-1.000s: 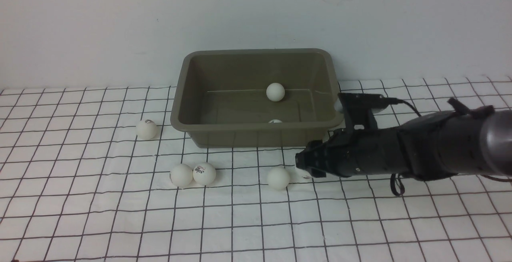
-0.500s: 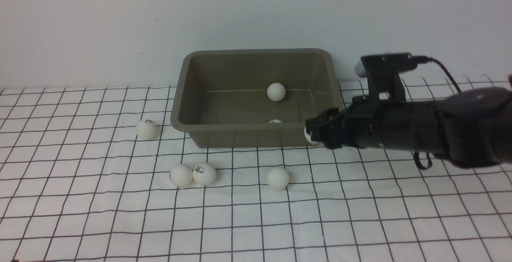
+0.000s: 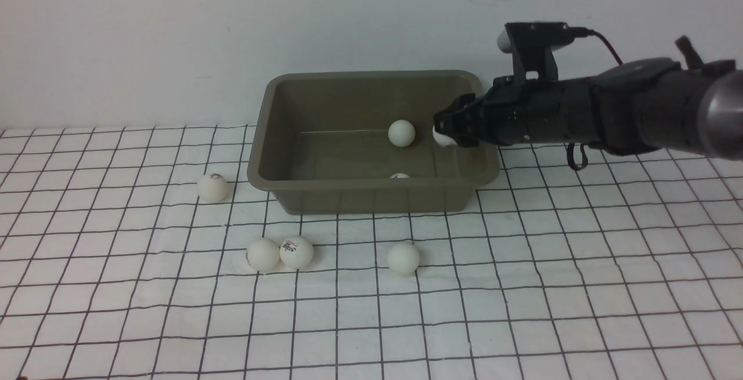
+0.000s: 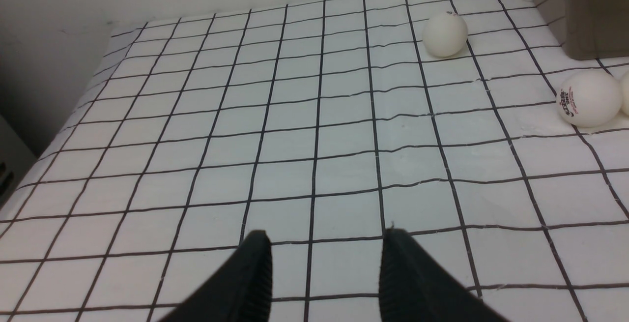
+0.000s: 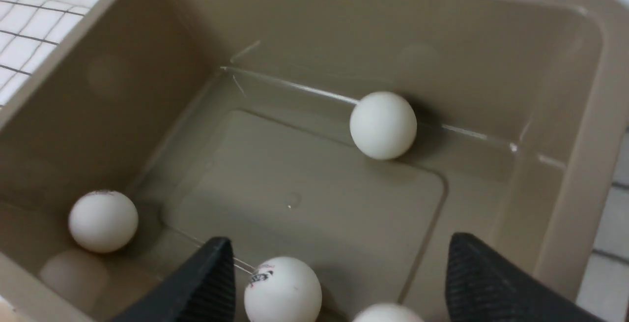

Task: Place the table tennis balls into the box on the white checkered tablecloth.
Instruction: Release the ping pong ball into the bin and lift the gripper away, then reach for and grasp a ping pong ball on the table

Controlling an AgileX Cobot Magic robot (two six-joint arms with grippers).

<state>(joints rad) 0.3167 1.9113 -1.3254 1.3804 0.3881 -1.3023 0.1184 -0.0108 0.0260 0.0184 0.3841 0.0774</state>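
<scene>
Balls (image 5: 383,125) rest on the box (image 5: 565,164) floor ahead of our right gripper (image 5: 339,243), which hangs over the box with jaws spread wide, gripping nothing. A logo ball (image 5: 282,290) shows loose between its fingers (image 5: 206,287). A white sliver beside it may be another; we cannot tell. Four more balls lie on the cloth (image 3: 580,287), well apart from it on its left. Our left gripper (image 4: 324,273) hovers over cloth, jaws partly apart, empty.
</scene>
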